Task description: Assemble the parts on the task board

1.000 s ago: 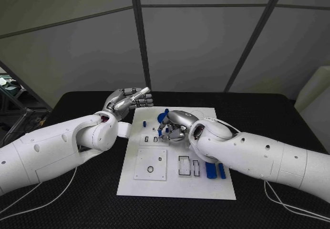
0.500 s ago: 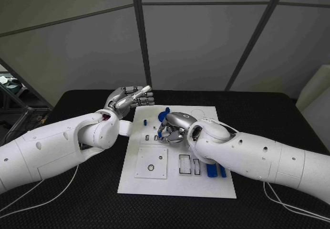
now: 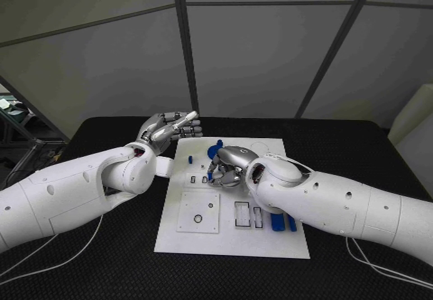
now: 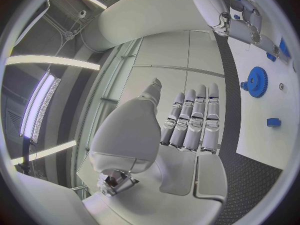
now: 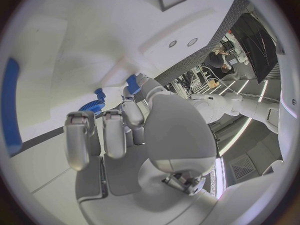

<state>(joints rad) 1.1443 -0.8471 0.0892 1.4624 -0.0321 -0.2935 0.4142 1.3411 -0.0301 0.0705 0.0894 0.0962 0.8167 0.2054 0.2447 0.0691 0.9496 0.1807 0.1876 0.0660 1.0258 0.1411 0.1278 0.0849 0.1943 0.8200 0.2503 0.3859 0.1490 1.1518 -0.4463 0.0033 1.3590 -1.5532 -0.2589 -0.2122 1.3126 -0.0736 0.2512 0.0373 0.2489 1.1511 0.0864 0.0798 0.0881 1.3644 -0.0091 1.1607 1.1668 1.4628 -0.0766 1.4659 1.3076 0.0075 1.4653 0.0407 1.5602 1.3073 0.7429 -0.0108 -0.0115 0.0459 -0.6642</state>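
Little has moved since a second ago: our right hand has crept slightly toward the left of the task board and stays hunched over its middle, while our left hand still hovers off the board's far left corner.

Nearest us, two long blue bars lie on the board's right side beside empty slots, and a square recessed plate sits to their left. Further on, our right hand curls down on the board; the right wrist view shows a small blue part at its fingertips, so we judge it pinched there, close to the blue gear. A small blue block sits apart near the left edge. Farthest off, our left hand hangs over the worktop, fingers straight and close together, holding nothing.

The risk, we think, is the pinched part tilting or slipping as we press it home.
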